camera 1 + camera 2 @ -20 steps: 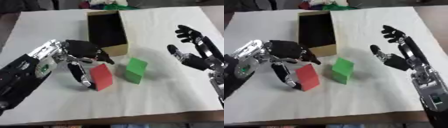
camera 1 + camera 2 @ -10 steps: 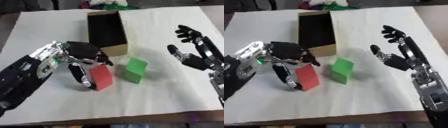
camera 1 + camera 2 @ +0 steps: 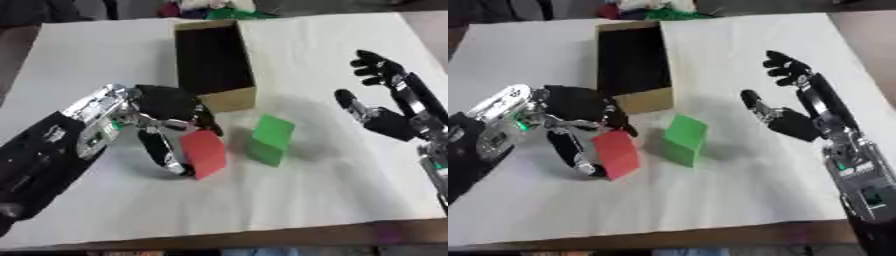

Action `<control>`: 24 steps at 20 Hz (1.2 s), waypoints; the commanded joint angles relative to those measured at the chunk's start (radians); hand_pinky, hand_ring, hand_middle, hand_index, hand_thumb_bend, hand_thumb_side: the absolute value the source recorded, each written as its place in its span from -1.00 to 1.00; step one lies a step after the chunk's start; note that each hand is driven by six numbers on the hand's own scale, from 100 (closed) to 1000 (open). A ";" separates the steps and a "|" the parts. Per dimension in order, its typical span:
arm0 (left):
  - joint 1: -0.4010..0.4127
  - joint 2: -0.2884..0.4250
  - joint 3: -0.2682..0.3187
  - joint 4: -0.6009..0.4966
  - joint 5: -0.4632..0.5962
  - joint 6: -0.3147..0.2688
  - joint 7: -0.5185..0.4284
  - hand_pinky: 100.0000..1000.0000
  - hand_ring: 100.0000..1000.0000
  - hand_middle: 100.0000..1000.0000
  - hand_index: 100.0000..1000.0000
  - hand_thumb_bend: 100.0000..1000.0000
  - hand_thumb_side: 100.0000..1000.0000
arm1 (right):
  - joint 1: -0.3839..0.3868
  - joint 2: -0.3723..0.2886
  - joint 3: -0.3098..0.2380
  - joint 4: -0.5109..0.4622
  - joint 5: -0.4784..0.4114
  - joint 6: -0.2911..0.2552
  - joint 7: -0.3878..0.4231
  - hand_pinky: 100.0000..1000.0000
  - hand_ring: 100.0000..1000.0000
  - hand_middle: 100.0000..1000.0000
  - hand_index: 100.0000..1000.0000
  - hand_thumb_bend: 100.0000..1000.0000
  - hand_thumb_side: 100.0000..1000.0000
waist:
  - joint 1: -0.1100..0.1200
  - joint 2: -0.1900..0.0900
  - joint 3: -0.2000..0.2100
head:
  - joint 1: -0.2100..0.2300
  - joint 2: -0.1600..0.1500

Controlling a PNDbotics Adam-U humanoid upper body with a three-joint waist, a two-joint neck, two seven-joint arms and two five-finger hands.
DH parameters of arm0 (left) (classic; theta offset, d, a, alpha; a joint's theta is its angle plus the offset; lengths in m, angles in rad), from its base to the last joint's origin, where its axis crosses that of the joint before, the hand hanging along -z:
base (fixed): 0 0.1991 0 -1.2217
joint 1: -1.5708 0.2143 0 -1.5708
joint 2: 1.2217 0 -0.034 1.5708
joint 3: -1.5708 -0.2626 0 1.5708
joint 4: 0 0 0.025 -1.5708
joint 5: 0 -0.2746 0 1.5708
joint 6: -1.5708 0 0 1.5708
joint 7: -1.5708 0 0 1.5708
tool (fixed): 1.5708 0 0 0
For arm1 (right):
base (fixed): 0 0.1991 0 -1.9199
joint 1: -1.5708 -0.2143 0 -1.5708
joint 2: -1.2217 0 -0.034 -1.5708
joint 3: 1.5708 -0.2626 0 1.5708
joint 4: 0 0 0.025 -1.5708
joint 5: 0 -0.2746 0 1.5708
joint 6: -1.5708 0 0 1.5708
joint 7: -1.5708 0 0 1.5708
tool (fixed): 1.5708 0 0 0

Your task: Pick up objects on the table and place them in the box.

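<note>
Left eye view: The step in hand is judged to be the grasp of the first object. The robot's left hand is set over the red rectangular block, with its thumb down the block's left face and its fingers curled onto the top right edge, so the block is pinched between them. The block stands tilted on the white-covered table, just in front of the open brown cardboard box. A green rectangular block stands just beside it on the right, apart from it and untouched. The box interior appears dark; no contents can be made out.

Right eye view: The right hand hangs above the table well to the right of the green block, fingers spread and straight, holding nothing. The red block's lower corner appears to be on or very near the cloth; whether it is lifted cannot be told. The next move is judged to call for a lift clear of the table, then a carry up and over the box's near wall before release.
</note>
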 commanded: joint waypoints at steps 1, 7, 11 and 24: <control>-0.016 0.013 0.011 -0.006 0.002 -0.153 -0.155 0.48 0.21 0.01 0.59 -0.45 -0.02 | -0.014 -0.017 -0.003 -0.010 -0.001 -0.002 0.001 0.52 0.64 0.63 0.96 -0.34 0.37 | -0.002 -0.016 0.001 | 0.004 0.007; -0.020 0.031 0.025 -0.045 0.011 -0.146 -0.135 0.46 0.15 -0.10 0.45 -0.54 -0.10 | -0.013 -0.017 -0.004 -0.008 -0.001 -0.001 0.000 0.52 0.64 0.63 0.96 -0.35 0.38 | -0.003 -0.019 0.003 | 0.001 0.007; -0.032 0.068 0.038 -0.115 0.047 -0.131 -0.134 0.46 0.15 -0.12 0.44 -0.56 -0.12 | -0.011 -0.018 -0.004 -0.007 0.000 -0.001 0.000 0.52 0.64 0.63 0.96 -0.36 0.38 | -0.001 -0.022 0.005 | 0.001 0.009; -0.128 0.135 0.153 -0.161 0.214 0.017 -0.167 0.47 0.14 -0.12 0.43 -0.52 -0.25 | -0.007 -0.020 0.001 0.000 0.000 -0.003 0.004 0.52 0.63 0.63 0.96 -0.36 0.39 | 0.005 -0.030 -0.001 | -0.006 0.001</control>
